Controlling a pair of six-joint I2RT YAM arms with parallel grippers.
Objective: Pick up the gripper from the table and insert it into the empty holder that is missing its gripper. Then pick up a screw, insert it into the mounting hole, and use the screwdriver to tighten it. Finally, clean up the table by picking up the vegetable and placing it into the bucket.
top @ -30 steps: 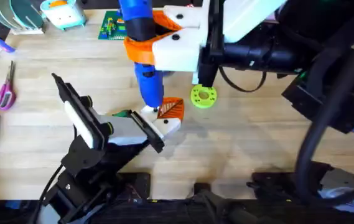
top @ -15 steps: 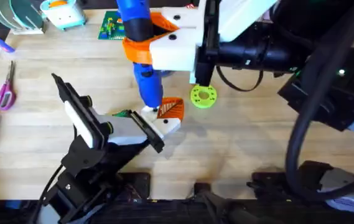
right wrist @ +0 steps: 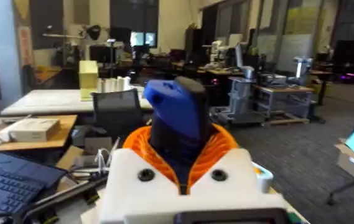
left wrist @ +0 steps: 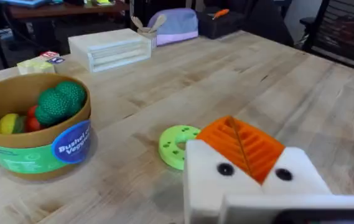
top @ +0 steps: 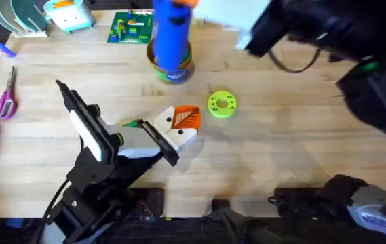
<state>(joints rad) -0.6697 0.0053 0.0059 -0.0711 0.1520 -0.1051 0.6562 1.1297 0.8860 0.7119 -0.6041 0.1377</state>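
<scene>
Several toys (green, yellow) in bucket [left wrist: 33,140]

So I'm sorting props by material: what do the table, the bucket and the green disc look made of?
The table looks like pale wood, matt, with visible grain and plank seams. The bucket is tan, with a thin rim and printed label; hard to tell what it's made of. The disc looks like lime plastic, probably printed, with a uniform colour and molded holes.

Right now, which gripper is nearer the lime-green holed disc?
Left. The left gripper sits beside the disc; the right gripper is raised, clamping the screwdriver.
</scene>
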